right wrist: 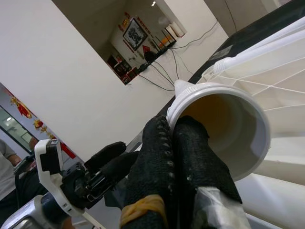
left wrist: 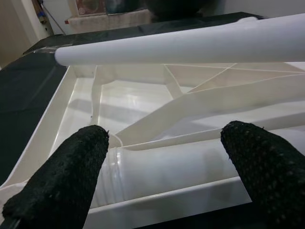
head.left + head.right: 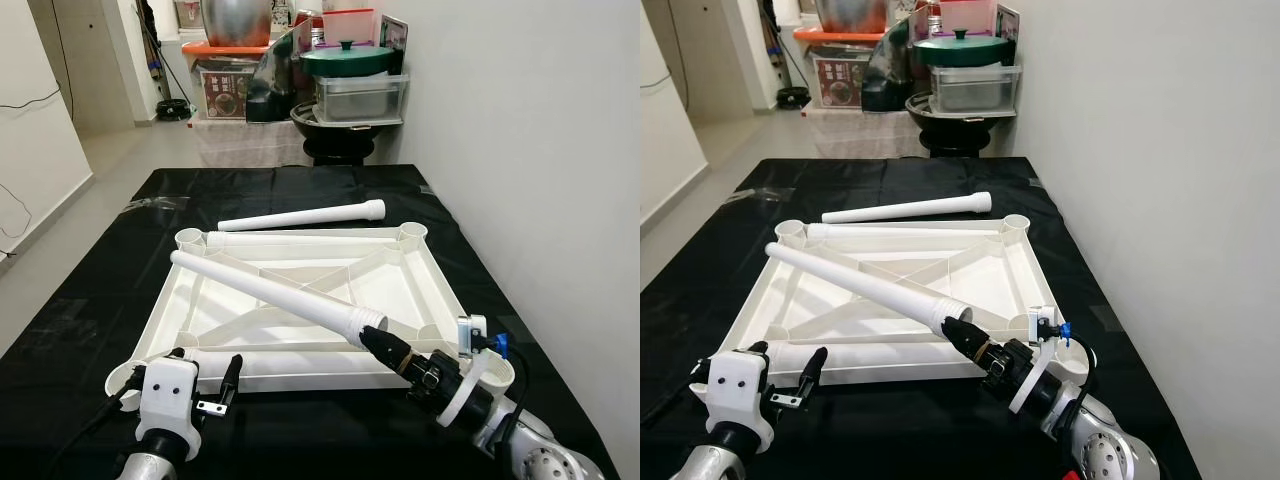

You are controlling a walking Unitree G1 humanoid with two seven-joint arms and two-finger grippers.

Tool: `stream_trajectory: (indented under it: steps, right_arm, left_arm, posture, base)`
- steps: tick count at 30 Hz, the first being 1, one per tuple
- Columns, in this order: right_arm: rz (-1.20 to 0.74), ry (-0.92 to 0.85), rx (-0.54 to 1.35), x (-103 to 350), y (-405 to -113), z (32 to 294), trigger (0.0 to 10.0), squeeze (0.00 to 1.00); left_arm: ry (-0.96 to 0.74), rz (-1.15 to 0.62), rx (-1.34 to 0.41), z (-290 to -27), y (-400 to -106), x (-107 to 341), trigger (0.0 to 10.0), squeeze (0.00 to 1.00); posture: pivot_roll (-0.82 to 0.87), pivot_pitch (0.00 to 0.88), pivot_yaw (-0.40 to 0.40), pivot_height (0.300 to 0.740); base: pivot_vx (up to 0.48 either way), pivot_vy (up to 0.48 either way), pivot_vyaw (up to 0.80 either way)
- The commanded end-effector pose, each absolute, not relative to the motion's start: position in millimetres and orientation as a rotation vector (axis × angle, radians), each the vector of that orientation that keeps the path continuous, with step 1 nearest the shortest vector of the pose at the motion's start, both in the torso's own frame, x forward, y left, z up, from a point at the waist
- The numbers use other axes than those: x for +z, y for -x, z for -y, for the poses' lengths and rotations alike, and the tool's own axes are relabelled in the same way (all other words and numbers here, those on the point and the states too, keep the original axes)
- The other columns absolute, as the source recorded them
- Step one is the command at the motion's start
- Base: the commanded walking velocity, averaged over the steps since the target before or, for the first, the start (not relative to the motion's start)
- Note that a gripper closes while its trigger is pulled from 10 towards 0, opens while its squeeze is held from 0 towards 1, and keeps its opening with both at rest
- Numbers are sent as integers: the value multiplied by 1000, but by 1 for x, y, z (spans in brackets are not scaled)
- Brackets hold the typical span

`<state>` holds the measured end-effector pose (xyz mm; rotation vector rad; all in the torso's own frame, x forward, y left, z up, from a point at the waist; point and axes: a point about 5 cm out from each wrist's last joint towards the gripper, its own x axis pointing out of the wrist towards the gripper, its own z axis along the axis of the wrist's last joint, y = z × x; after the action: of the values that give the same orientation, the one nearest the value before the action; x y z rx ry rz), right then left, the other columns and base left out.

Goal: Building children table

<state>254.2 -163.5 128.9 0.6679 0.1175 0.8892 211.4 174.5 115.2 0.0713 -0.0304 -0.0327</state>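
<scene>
While seen from the left eye view: upturned white tabletop [image 3: 415,285] centre frame on black table [image 3: 90,290], ribbed underside up, corner sockets visible. Right gripper [image 3: 385,345] lower right, clamped on rim of held leg [image 3: 270,288], which slants up-left across the tabletop. Second leg [image 3: 300,216] lying loose just beyond the far edge, upper centre. Left gripper [image 3: 205,385] lower left, fingers spread, holding nothing, just beside the near-left corner. Clutter of pots and boxes [image 3: 350,75] top of frame, not counted.

Right eye view: same layout, shifted left. Held leg's flared open end low centre, tapered tip toward upper left near the far-left socket.

Left wrist view: two black fingertips [image 2: 62,181] wide apart at bottom, tabletop rim between them, held leg crossing top of frame.

Right wrist view: fingers pinched shut on the wall of the leg's hollow mouth, centre frame; left gripper lower left background.

Handling, judged: moulded plastic, light, stiff, smooth so likely slippery; hollow legs long, so an end grip gives leverage and wobble. Better hold near flared end for socketing; tabletop best steadied at a corner or rim.

Count: one tabletop, four legs, four corner sockets, two grippers.
</scene>
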Motion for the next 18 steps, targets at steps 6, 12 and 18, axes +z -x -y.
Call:
stream_trajectory:
  steps: [6, 12, 18]
  right_arm:
    - [-61, -705, 910, 140, -255, 165, 0, 0]
    - [-29, -751, 914, 147, -256, 166, 0, 0]
    - [-32, -749, 934, 148, -255, 163, 0, 0]
  left_arm:
    - [-46, 6, -11, -181, -216, 112, 10000, 0]
    - [36, 13, 14, -185, -222, 115, 10000, 0]
    - [59, 21, 14, -185, -225, 118, 10000, 0]
  posture:
    - [61, 0, -12, 740]
    - [57, 0, -9, 740]
    - [57, 0, -8, 740]
  base:
    - [0, 0, 0]
    - [0, 0, 0]
    - [0, 0, 0]
